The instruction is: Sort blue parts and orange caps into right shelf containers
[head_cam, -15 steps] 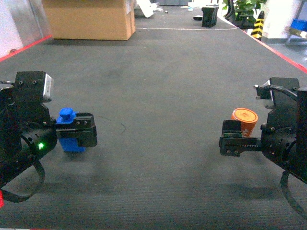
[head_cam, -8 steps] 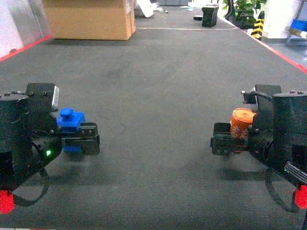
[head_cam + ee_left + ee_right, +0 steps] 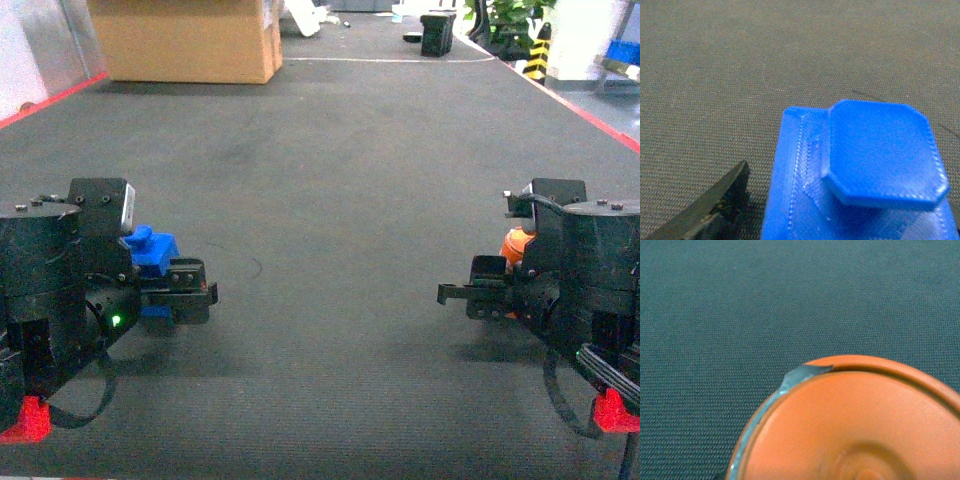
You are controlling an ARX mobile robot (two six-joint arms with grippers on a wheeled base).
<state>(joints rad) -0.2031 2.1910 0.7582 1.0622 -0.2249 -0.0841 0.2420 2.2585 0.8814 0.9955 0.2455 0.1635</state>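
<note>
**The right arm holds a part over dark carpet**

A dark grey, fine-ribbed carpet (image 3: 340, 180) covers the floor, edged by a red line (image 3: 55, 100) on the left and another on the right. At the far end stands a large cardboard box (image 3: 185, 40), with a small black box (image 3: 438, 33) further right and a yellow-and-black striped post (image 3: 538, 50) near green foliage at the far right corner.

In the head view the left gripper (image 3: 185, 293) sits low at the left, its fingers closing around a blue part (image 3: 152, 255); the block rises above the fingers, knob uppermost. The left wrist camera shows the same piece filling the lower frame, its octagonal knob on top, with one dark finger (image 3: 715, 210) just beside its left flank and carpet beyond.

The right gripper (image 3: 480, 295) sits low at the right, facing inward. An orange cap (image 3: 516, 245) lies between its fingers, close against the wrist housing and mostly hidden by it. The right wrist camera sees the cap's round top from above, filling the lower right of the frame.
</note>
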